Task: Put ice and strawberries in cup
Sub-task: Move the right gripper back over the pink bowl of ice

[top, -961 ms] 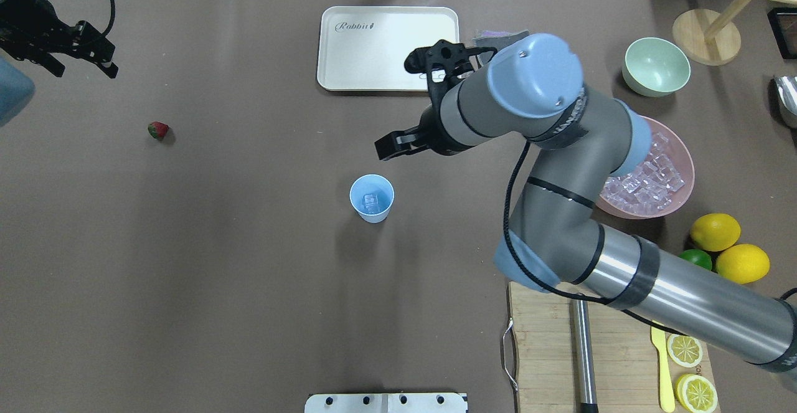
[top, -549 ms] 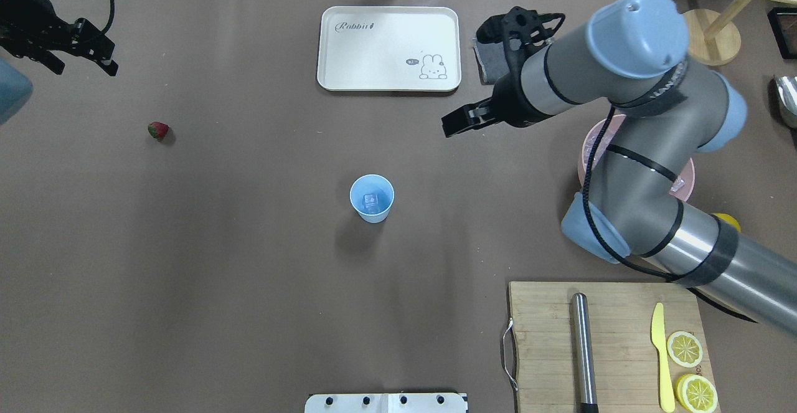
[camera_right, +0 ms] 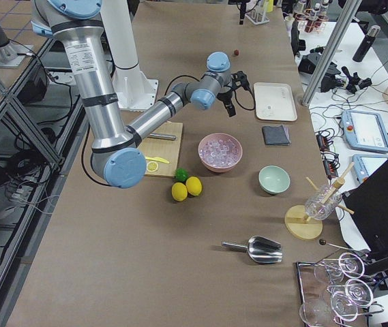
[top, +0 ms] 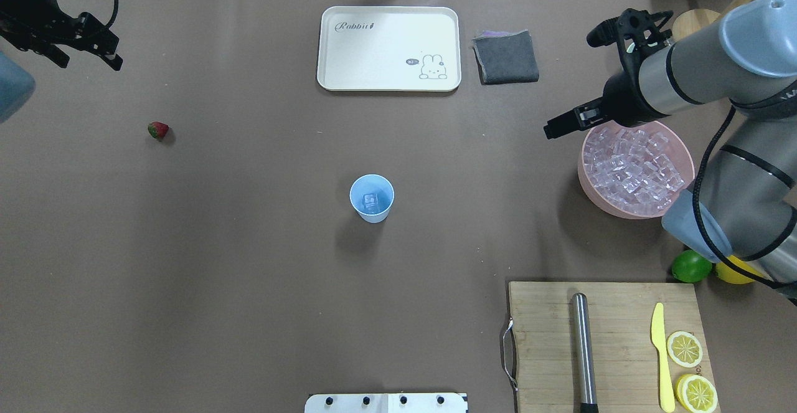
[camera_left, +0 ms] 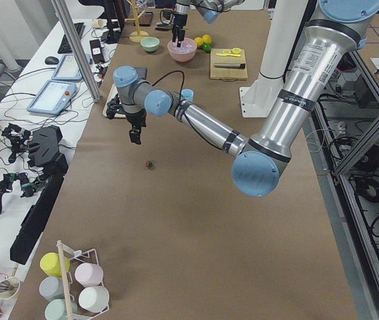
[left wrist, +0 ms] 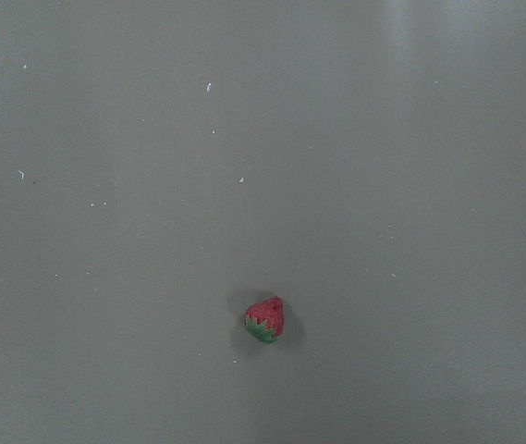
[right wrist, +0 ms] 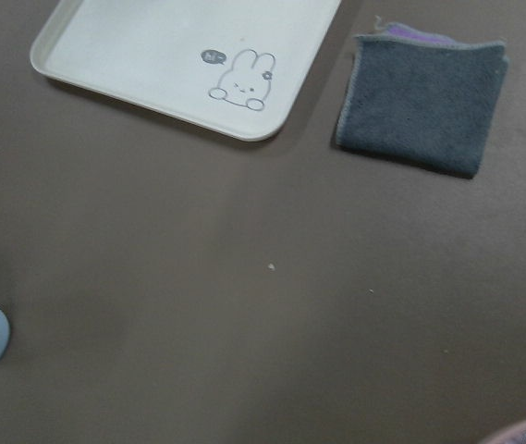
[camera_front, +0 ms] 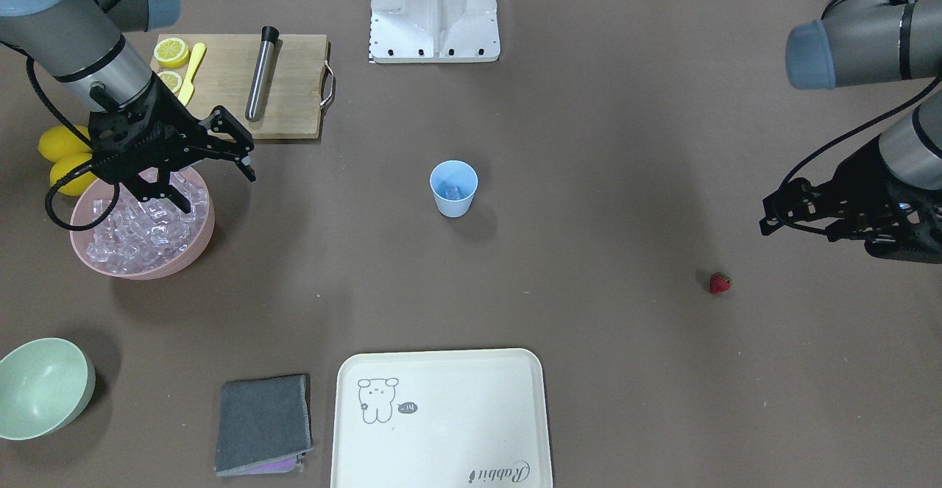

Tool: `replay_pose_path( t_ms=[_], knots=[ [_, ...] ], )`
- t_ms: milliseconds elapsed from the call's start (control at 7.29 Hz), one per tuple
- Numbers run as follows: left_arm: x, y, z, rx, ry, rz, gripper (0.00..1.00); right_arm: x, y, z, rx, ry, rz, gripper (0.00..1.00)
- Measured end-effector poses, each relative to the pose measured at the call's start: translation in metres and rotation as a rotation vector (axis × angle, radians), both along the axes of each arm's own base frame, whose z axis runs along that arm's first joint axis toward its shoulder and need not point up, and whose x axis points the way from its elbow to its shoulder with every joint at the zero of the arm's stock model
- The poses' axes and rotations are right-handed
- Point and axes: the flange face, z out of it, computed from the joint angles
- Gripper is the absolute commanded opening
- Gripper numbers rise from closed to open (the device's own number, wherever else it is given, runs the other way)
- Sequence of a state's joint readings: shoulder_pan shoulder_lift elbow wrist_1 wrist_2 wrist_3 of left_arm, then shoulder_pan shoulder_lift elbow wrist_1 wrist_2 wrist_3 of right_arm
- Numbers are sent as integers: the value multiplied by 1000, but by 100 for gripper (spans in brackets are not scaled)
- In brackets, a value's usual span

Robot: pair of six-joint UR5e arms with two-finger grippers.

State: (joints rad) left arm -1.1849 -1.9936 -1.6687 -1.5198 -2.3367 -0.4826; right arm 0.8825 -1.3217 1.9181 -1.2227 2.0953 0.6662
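Moved: the right arm has swung off the middle of the desk [top: 249, 263], where it was near the cup, out to the pink bowl [top: 613, 208]. Cup, strawberry and left arm are much as they were.
Right pincer [camera_front: 215, 191]: fingers apart and empty, high over the bowl's rim on the cup side.
Left pincer [top: 88, 63]: fingers apart, holding nothing, hanging past the strawberry [top: 158, 129] on the far side of the desk.
Ice: one cube [top: 370, 200] already lies in the light-blue cup [top: 375, 215]. The rest is heaped in the pink bowl [top: 632, 167].
Strawberry: alone on the desk, well apart from the cup. The left wrist view shows it below the picture's centre.
Step in hand: probably fetching another cube from the bowl.
Doing it well: bring the pincer further in over the heap, pick one cube lying on top with room on two sides, and come straight down with the fingers astride it. Close on flat faces, not corners.
Risk: the cubes look slick and loosely piled, so a skewed pinch may squirt one out or drag neighbours over the rim.
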Motion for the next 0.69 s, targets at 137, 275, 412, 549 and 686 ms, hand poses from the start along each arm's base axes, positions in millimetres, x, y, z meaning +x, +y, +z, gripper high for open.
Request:
replay_pose_path(
  t_ms=[137,275,412,549,686],
  knots=[
    [4,1,-2,11,4,6,98,11,2,20,9,32,-10,99],
    [9,2,-3,18,7,13,98,24,1,40,27,67,-23,99],
    [11,3,-6,24,10,17,98,36,1,61,41,105,-35,99],
    [12,4,-7,28,11,19,98,42,1,79,42,136,-44,98],
    [12,4,-7,33,6,16,98,43,0,92,35,157,-48,98]
  ],
)
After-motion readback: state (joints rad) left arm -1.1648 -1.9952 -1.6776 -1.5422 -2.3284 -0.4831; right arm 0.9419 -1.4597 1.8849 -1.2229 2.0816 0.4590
